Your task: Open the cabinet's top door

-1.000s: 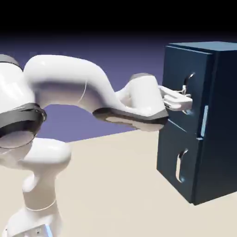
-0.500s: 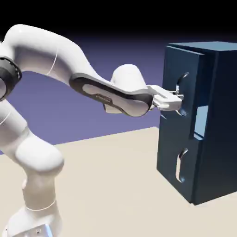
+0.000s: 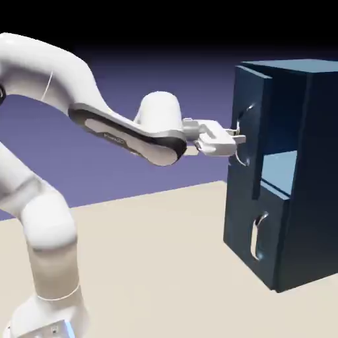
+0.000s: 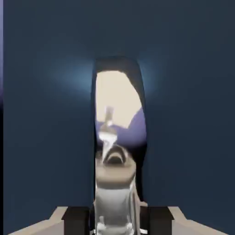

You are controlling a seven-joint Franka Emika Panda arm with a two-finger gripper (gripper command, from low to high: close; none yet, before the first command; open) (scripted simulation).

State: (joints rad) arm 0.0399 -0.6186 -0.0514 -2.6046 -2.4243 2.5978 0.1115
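Cabinet (image 3: 319,178), tall and dark navy, stands at the exterior view's right on a pale tabletop (image 3: 152,264), with its top door (image 3: 249,125) partly open. The door is hinged along its far edge, at the exterior view's left, so its near edge stands out from the body and the shelf inside (image 3: 280,168) shows. The lower door (image 3: 256,228), with its own silver handle (image 3: 255,241), is closed.

Your pincer (image 3: 238,139) is closed on the curved silver handle (image 4: 114,179) of the top door. In the hand view the bar runs upright between the two dark fingertips, one on either side. That hold suits the task, in my judgement: fingers across an upright bar can draw the door outward without sliding off sideways. The arm (image 3: 125,129) reaches in from the front, which leaves you room to pull back.

The opening looks well begun but probably unfinished. Your next move likely calls for a curved pull, backward and toward the hinge side, letting the wrist turn with the door; a straight tug could twist the bar out of the fingertips.
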